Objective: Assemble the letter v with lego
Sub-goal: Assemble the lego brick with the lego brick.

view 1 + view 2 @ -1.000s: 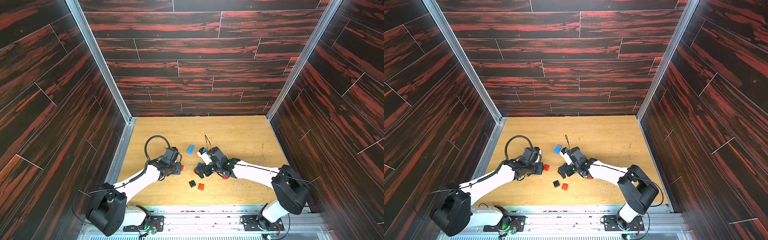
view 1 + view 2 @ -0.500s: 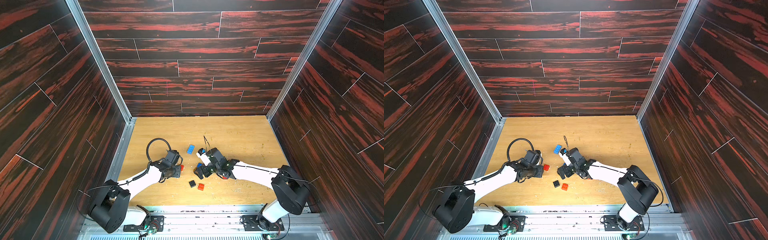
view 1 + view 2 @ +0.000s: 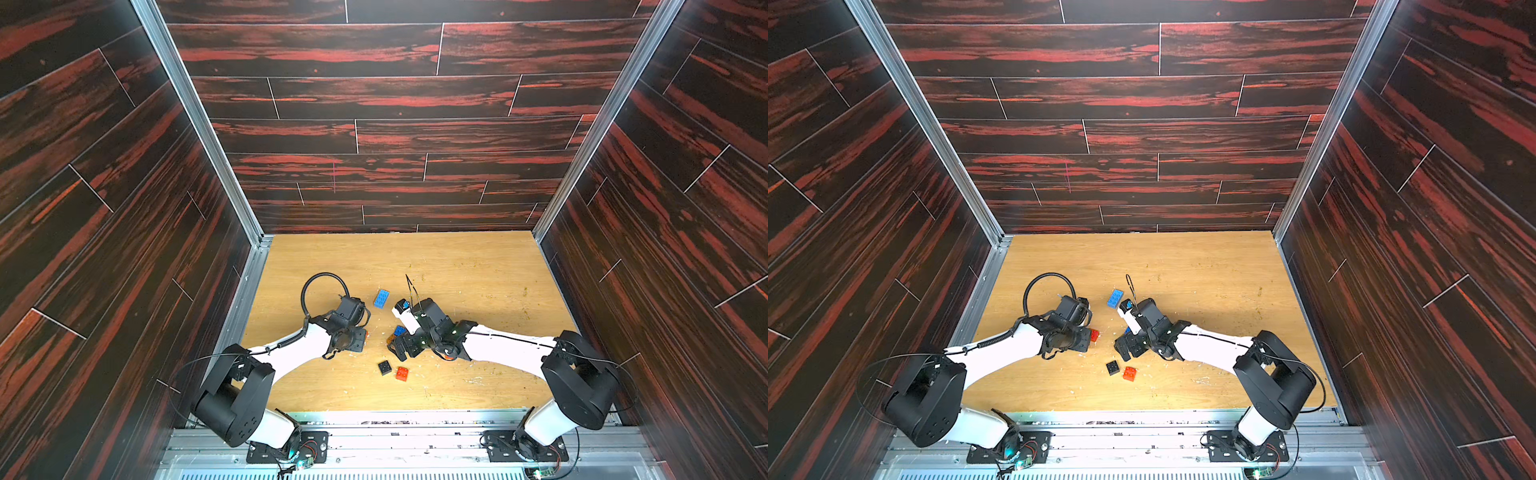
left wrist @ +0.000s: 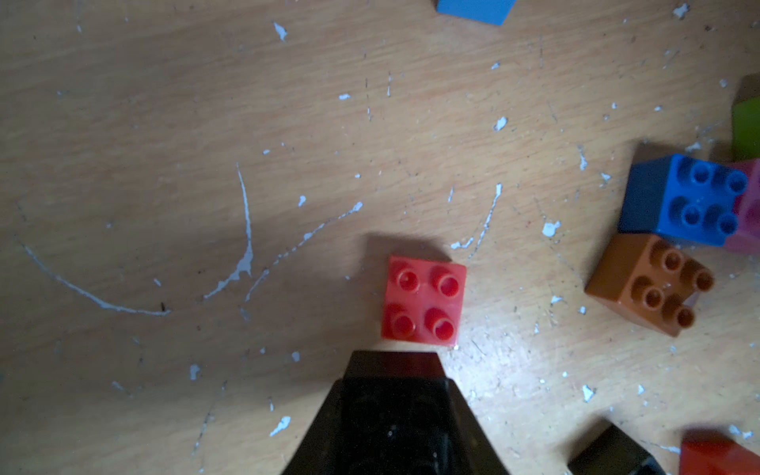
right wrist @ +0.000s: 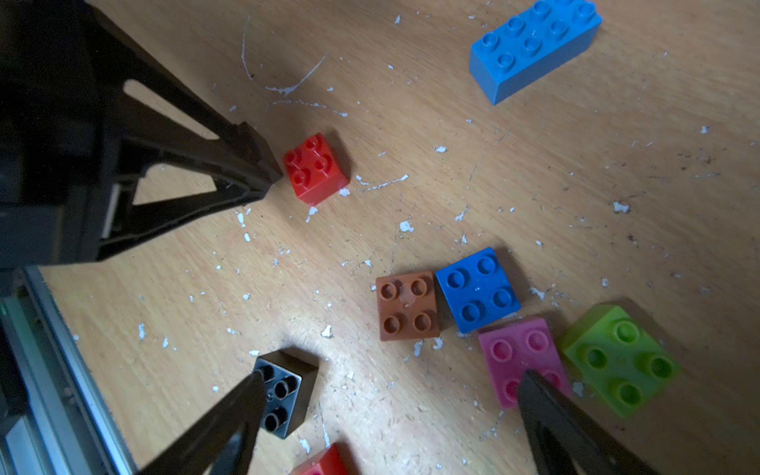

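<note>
While the left gripper (image 4: 395,358) sits pinched together just beside the small red brick (image 4: 423,299), the right gripper (image 5: 392,378) hangs wide apart above the surface (image 5: 575,185).

Both top views look steeply down from high over the front edge toward the back wall (image 3: 395,124), taking in the whole counter (image 3: 457,266). The left wrist view looks close down past the left hand (image 4: 395,362), the right wrist view past the right hand (image 5: 395,376). Both wrist views share the small red brick (image 4: 423,298) and the orange square brick (image 4: 645,283).
</note>
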Motion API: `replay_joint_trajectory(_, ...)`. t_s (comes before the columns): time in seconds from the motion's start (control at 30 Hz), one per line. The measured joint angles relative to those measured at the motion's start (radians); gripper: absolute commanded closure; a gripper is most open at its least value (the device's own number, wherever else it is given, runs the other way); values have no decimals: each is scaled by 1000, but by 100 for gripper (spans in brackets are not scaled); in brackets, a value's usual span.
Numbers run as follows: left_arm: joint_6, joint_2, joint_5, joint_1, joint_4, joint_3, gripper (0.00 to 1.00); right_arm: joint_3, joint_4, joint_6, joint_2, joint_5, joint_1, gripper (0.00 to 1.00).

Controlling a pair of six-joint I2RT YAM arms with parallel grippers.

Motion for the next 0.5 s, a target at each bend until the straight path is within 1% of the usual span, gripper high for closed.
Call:
replay_joint_trajectory(0.13, 13, 37, -5, 0, 2, 23, 81, -1, 0, 0, 1, 1, 0, 1)
replay_joint_trajectory(0.5, 29, 66, -6, 0, 15, 45, 81, -1, 1, 0, 18, 1, 0, 2)
